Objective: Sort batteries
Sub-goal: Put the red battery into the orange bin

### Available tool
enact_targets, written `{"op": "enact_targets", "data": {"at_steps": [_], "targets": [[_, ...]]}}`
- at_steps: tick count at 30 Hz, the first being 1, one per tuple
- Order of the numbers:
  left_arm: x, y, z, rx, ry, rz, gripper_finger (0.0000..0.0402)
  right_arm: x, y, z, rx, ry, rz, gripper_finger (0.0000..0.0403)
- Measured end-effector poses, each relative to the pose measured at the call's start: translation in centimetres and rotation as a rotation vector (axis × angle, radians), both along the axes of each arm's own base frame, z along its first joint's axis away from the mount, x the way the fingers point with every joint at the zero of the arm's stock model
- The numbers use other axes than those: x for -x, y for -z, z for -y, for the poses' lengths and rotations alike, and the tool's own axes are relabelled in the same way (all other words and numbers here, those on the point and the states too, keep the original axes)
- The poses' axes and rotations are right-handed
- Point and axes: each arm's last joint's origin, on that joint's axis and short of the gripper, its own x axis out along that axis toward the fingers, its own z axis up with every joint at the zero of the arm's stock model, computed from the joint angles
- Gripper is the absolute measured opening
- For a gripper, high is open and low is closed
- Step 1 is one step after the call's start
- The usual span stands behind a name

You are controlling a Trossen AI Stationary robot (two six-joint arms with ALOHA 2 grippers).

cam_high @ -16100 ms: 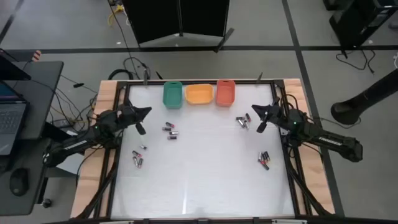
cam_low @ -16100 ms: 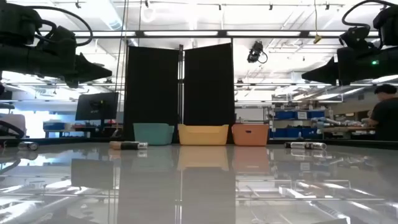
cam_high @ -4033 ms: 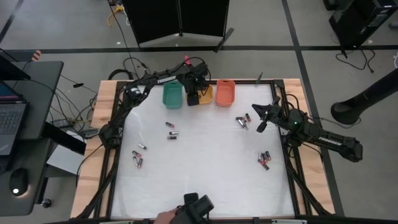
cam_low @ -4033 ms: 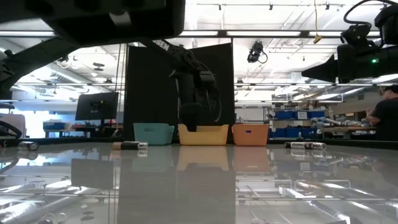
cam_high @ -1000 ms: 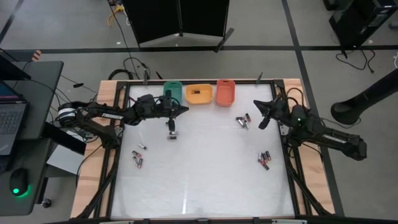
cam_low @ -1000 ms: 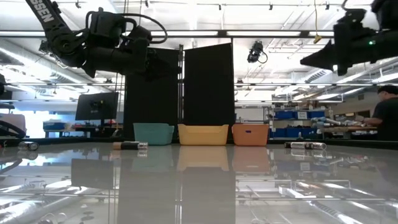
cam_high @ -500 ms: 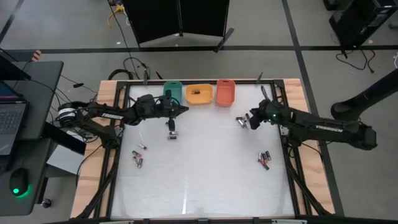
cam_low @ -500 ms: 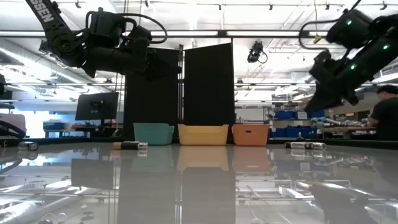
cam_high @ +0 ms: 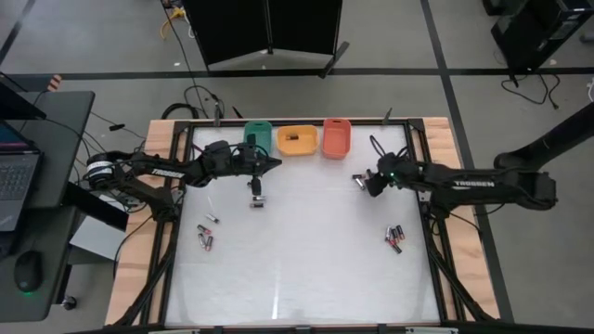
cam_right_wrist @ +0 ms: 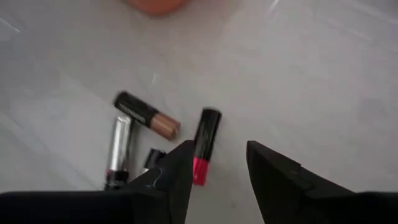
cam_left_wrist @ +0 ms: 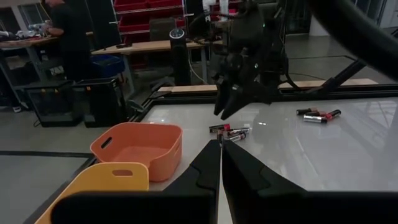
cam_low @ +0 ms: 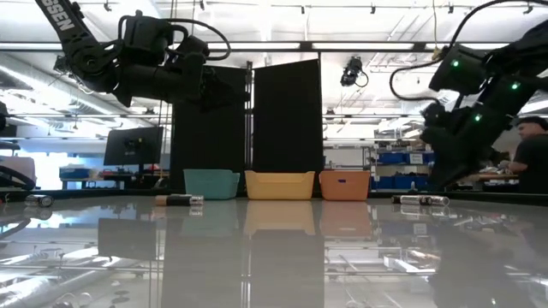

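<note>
Small batteries lie in loose groups on the white table: one group [cam_high: 359,182] under my right gripper, another [cam_high: 255,194] below my left gripper, one at the left [cam_high: 205,234] and one at the right [cam_high: 394,238]. My right gripper [cam_right_wrist: 217,158] is open and tipped down over the first group. A black and red battery [cam_right_wrist: 204,140] lies just off one fingertip, with a black and copper one [cam_right_wrist: 146,115] and a silvery one [cam_right_wrist: 118,149] beside it. My left gripper [cam_left_wrist: 220,148] hangs level above the table near the trays, shut on nothing.
A green tray [cam_high: 258,140], a yellow-orange tray [cam_high: 297,140] and a red-orange tray [cam_high: 336,137] stand in a row at the table's far edge. A raised frame [cam_high: 429,213] runs round the table. The middle and near part of the table surface [cam_high: 306,269] is bare.
My right gripper has gone down, from level and high to the batteries below the red-orange tray, and has tipped its fingers downward. My left arm has moved in toward the middle, near the green tray.
</note>
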Motion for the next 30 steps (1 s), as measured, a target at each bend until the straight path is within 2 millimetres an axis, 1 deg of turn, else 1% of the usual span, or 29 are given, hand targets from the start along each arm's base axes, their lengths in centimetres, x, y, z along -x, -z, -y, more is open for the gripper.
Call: {"op": "enact_targets", "data": {"at_steps": [4, 11, 21, 25, 30], "targets": [[0.0, 0.1, 0.0, 0.002, 0.000, -0.006, 0.0023, -0.2, 0.7, 0.1, -0.025, 0.005, -0.038, 0.0161], [0.0, 0.1, 0.0, 0.002, 0.000, -0.007, 0.0023, -1.1, 1.3, 0.3, -0.056, -0.018, -0.014, 0.0161], [0.0, 0.3, 0.0, -0.012, 0.001, -0.030, 0.0023, -1.3, 2.0, 0.4, -0.067, -0.024, -0.069, 0.0157], [0.0, 0.4, 0.0, -0.007, 0.001, -0.045, 0.0023, -1.3, 2.1, 0.4, -0.068, -0.026, -0.079, 0.0131], [0.0, 0.5, 0.0, -0.009, 0.001, -0.050, 0.0023, -1.3, 2.1, 0.4, -0.069, -0.033, -0.082, 0.0063]]}}
